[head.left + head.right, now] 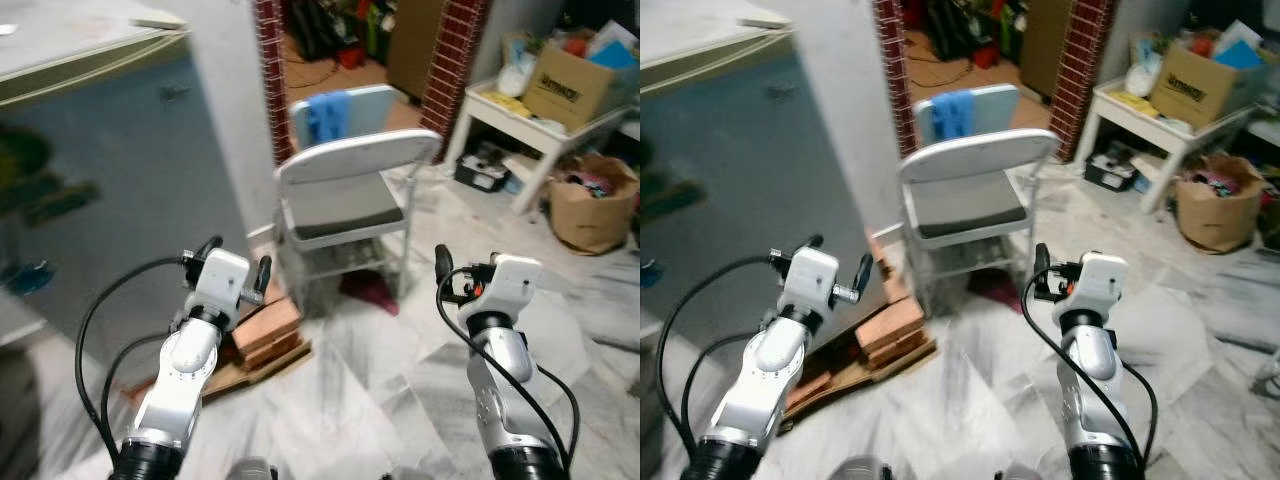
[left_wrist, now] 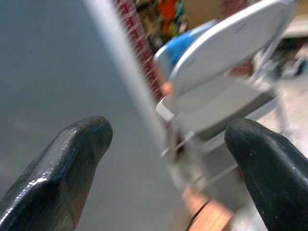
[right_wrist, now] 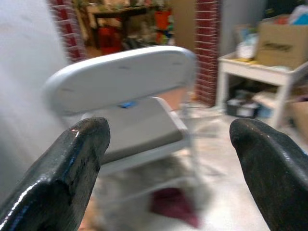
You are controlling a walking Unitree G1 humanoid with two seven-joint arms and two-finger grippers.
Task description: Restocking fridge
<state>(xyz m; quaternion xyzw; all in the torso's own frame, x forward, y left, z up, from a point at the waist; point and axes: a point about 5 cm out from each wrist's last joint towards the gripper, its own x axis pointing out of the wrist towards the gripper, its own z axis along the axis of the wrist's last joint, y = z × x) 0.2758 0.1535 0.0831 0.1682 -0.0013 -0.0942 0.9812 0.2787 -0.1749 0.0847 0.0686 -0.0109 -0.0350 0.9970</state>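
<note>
Two silver arms were raised in front of the robot, side by side and well apart, over a pale marble floor [image 1: 350, 400]. The left gripper [image 1: 236, 262] hung close to the blue-grey fridge [image 1: 110, 210], its black fingers [image 2: 57, 163] spread wide with nothing between them; the right gripper [image 1: 452, 272] hung level with it, jaws spread just as wide and equally bare. The fridge stood at the robot's left with its door shut, the front bearing a few dim pictures (everything looked slightly smeared, as if the head were moving). Just beside its front corner sat a grey folding chair [image 1: 345, 205], and behind that a second chair with a blue cloth [image 1: 325, 115] draped over its back. Reddish wooden boards [image 1: 265, 340] lay stacked on the floor at the fridge's foot. Brick pillars [image 1: 452, 60] framed a doorway into a cluttered back room. To the right stood a white table [image 1: 520, 125] carrying a cardboard box [image 1: 572, 85], with a brown paper bag [image 1: 590, 205] of odds and ends on the floor next to it.
</note>
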